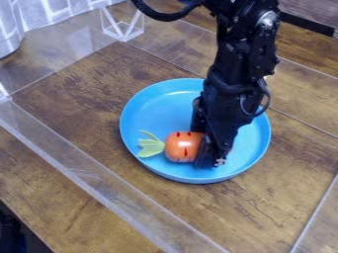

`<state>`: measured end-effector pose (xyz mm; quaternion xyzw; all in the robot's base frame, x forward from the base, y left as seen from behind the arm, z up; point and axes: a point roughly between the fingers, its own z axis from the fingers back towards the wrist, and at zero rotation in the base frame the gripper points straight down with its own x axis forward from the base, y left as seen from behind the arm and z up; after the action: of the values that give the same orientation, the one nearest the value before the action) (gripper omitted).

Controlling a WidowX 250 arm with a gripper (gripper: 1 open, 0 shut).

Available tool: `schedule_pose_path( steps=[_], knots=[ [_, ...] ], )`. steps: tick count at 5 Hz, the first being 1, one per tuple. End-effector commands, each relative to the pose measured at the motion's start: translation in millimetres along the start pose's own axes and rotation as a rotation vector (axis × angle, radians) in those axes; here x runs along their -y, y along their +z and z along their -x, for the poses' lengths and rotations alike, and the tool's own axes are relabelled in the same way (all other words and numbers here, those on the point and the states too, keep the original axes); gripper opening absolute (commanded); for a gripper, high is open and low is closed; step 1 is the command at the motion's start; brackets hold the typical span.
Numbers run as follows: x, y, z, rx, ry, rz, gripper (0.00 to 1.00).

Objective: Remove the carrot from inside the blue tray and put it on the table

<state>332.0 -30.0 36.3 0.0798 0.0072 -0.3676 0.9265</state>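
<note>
The orange carrot (183, 147) with pale green leaves (150, 146) sits in the front part of the round blue tray (152, 114), leaves pointing left. My black gripper (207, 153) points straight down into the tray and is shut on the carrot's right end. The fingers hide much of the carrot's body, so only its rounded orange end and its leaves show. The tray rests on the dark brown wood-plank table (79, 94).
A clear plastic barrier (106, 188) runs along the table's front and left sides. A clear plastic piece (122, 20) stands at the back. The arm's black body (244, 49) rises above the tray's right half.
</note>
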Motion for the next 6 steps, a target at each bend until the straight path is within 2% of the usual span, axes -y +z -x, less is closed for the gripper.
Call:
schedule_pose_path(
  steps=[1, 4, 6],
  knots=[
    [-12.9, 41.7, -10.5, 0.096, -0.004, -0.077, 0.00],
    [-35.6, 70.9, -7.9, 0.135, 0.037, -0.141, 0.00],
    [-35.1, 60.1, -2.9, 0.150, 0.066, -0.131, 0.00]
  ],
)
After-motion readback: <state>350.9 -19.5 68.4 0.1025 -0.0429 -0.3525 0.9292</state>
